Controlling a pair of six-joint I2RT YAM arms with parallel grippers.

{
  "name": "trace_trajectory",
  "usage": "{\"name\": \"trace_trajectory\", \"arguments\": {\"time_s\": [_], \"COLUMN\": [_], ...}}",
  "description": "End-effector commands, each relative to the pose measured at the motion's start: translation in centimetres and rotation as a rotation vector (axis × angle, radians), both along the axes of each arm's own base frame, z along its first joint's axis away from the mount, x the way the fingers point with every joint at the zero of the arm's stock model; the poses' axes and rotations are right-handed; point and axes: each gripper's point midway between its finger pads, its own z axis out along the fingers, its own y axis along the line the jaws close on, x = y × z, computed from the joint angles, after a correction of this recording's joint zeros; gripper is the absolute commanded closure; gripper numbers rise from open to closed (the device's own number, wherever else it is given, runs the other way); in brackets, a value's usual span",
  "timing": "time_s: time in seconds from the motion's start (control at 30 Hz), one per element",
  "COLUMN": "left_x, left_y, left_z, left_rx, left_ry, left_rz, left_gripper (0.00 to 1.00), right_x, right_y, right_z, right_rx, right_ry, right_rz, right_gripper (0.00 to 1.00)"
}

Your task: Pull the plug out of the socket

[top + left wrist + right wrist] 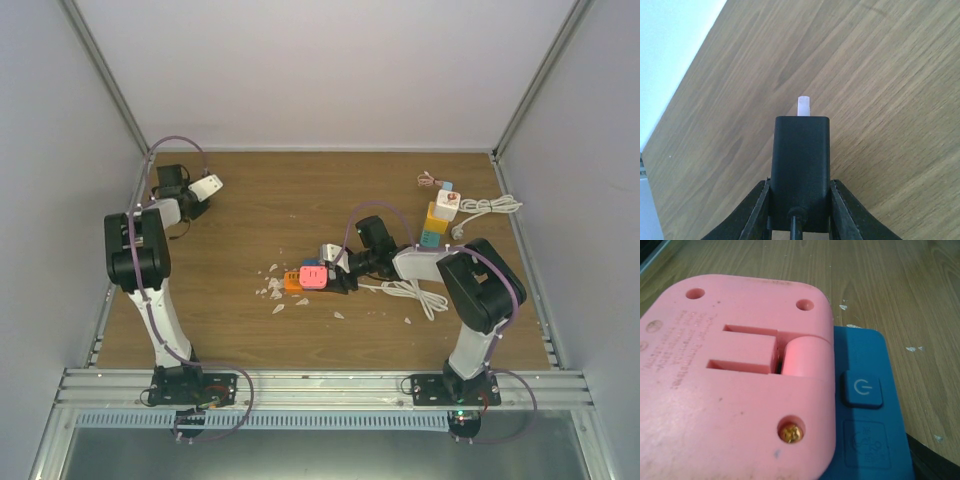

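Note:
My left gripper [196, 192] is at the far left of the table. In the left wrist view it [800, 186] is shut on a black plug body [800, 160] with a thin black cord at its base and a small white tip [804, 105] past its far end, held over bare wood. My right gripper [338, 274] is at the table's middle, around a pink socket block [314, 276]. The right wrist view is filled by the pink block's screwed underside [735, 385], with a blue block [867, 405] bearing a power button beside it. Only a dark finger [935, 460] edge shows.
An orange piece [292, 282] sits left of the pink block. White crumbs [274, 292] lie scattered around it. A coiled white cable [405, 292] lies under the right arm. A stack of coloured blocks [437, 222] and another white cable [488, 207] stand at the back right.

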Motion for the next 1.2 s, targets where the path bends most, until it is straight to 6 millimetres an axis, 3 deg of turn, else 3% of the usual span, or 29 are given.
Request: {"name": "trace_trajectory", "arguments": {"time_s": [0.0,0.3,0.4,0.63,0.77,0.87,0.9,1.17], "left_x": [1.5,0.2,-1.1,-6.6,-10.6,-13.9,-16.2,-22.8], "left_y": [1.1,-0.2,-1.8,-7.1,-10.6,-13.2,-15.3,-23.0], "left_z": [1.0,1.3,3.2,8.5,10.6,11.2,11.5,10.7], "left_rx": [0.015,-0.035,-0.079,-0.226,-0.288,-0.309,-0.317,-0.37], "left_ry": [-0.053,-0.003,-0.003,-0.05,-0.08,-0.108,-0.122,-0.021], "left_rz": [0.038,-0.007,-0.069,-0.286,-0.434,-0.553,-0.631,-0.862], "left_gripper": [0.72,0.4,0.27,0.03,0.01,0.01,0.01,0.03], "right_x": [-0.7,-0.8,-0.7,-0.8,-0.9,-1.0,-1.0,-1.4], "right_y": [-1.0,-1.0,-1.0,-0.9,-0.9,-0.9,-0.9,-1.0], "right_z": [-2.7,-2.6,-2.6,-2.6,-2.6,-2.6,-2.7,-3.1], "right_rx": [-0.071,-0.067,-0.065,-0.061,-0.059,-0.056,-0.057,-0.055], "right_ry": [0.089,0.09,0.089,0.093,0.094,0.097,0.102,0.114], "right_rz": [-0.019,-0.017,-0.016,-0.014,-0.009,-0.005,-0.005,0.008], "right_gripper": [0.94,0.94,0.94,0.94,0.94,0.94,0.94,0.94]}}
